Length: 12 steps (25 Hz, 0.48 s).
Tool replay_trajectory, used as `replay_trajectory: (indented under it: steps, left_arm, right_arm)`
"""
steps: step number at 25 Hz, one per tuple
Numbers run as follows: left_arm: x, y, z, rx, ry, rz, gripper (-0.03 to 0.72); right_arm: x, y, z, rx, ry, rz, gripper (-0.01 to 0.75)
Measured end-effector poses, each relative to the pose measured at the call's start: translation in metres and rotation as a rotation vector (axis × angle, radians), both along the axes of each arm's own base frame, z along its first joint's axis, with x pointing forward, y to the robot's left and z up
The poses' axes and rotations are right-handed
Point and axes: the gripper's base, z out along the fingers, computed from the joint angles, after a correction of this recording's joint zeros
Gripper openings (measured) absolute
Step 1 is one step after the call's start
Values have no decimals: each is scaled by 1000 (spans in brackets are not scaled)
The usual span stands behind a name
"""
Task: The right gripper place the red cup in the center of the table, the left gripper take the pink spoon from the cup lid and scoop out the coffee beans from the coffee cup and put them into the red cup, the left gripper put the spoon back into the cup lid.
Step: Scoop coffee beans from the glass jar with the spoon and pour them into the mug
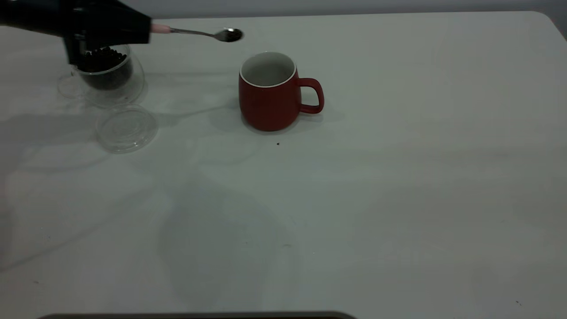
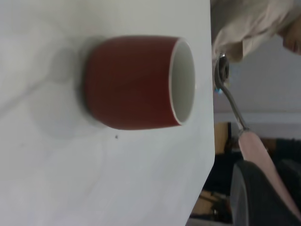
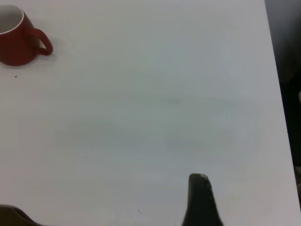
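The red cup (image 1: 270, 93) stands upright near the middle of the table (image 1: 376, 177), handle to the right, white inside showing; it also shows in the left wrist view (image 2: 131, 89). My left gripper (image 1: 144, 29) hovers at the far left, shut on the handle of the pink spoon (image 1: 199, 32). The spoon's bowl points toward the red cup, short of its rim. Whether the bowl holds beans I cannot tell. Below the gripper is the coffee cup (image 1: 110, 79) with coffee beans (image 1: 104, 57). The cup lid (image 1: 127, 128) lies empty in front. My right gripper (image 3: 106, 212) hangs open over bare table.
A dark speck (image 1: 277, 143) lies just in front of the red cup. A person's beige clothing (image 2: 249, 23) shows beyond the table's far edge in the left wrist view. A dark strip (image 1: 199, 315) runs along the near edge.
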Motion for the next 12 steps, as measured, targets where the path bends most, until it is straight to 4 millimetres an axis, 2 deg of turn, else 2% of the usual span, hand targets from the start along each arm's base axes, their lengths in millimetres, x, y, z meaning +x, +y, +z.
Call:
replay_trajectory:
  steps: [12]
  left_arm:
    - [4, -39, -8, 120, -117, -59, 123]
  right_arm:
    - [0, 0, 0, 0, 0, 0, 556]
